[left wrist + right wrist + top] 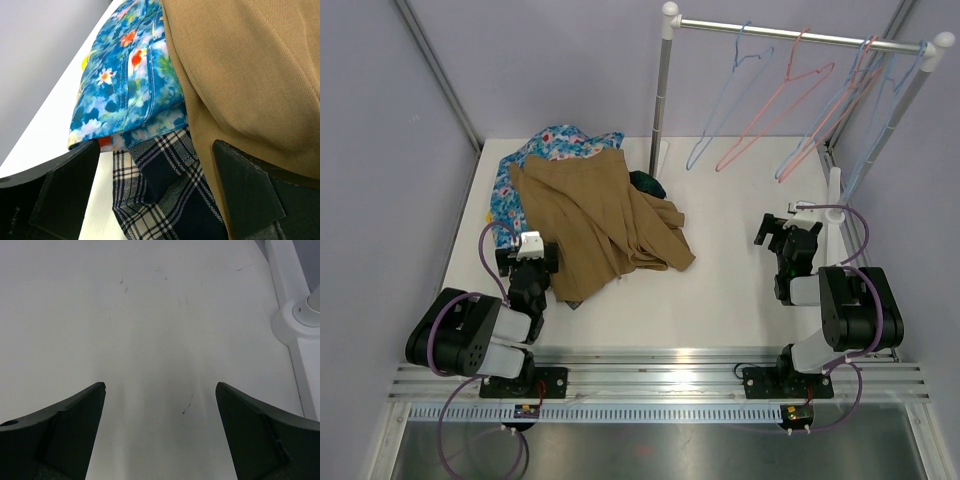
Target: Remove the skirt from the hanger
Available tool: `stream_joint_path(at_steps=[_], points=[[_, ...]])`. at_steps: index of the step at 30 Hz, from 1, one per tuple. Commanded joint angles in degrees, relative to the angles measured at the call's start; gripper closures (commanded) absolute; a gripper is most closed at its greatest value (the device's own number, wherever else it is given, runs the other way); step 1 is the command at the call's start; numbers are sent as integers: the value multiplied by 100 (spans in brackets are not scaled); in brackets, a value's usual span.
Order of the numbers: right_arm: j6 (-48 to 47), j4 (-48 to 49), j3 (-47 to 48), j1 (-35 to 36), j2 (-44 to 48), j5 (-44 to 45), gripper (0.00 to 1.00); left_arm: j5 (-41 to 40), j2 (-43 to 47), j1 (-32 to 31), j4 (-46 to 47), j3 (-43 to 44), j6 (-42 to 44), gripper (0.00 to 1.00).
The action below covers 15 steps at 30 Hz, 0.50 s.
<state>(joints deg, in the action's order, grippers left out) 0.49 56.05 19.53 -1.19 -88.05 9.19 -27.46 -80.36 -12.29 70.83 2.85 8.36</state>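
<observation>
The tan pleated skirt (605, 215) lies spread in a loose heap on the white table, and no hanger shows in it. Light-blue wire hangers (725, 100) hang bare on the rail (800, 37) at the back right. My left gripper (532, 258) sits at the skirt's near left edge. In the left wrist view it (155, 145) is open, with the skirt (250, 65) just ahead on the right. My right gripper (786, 228) stands open over bare table to the right, far from the skirt, with nothing between its fingers (160, 385).
A blue floral garment (535, 150) (130, 75) lies under the skirt's far left side, a dark tartan garment (165, 200) beneath both. Pink hangers (775, 105) share the rail. The rack's post (660, 100) rises behind the heap; its white foot (300, 315) is by my right gripper.
</observation>
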Motion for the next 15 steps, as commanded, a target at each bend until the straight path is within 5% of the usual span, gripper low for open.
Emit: stream_joint_path(at_steps=[1, 15], points=[[91, 372, 138, -13, -10, -242, 0, -101, 46, 43, 1865, -232, -151, 1], [91, 362, 130, -13, -10, -242, 1, -101, 46, 43, 1865, -232, -159, 1]])
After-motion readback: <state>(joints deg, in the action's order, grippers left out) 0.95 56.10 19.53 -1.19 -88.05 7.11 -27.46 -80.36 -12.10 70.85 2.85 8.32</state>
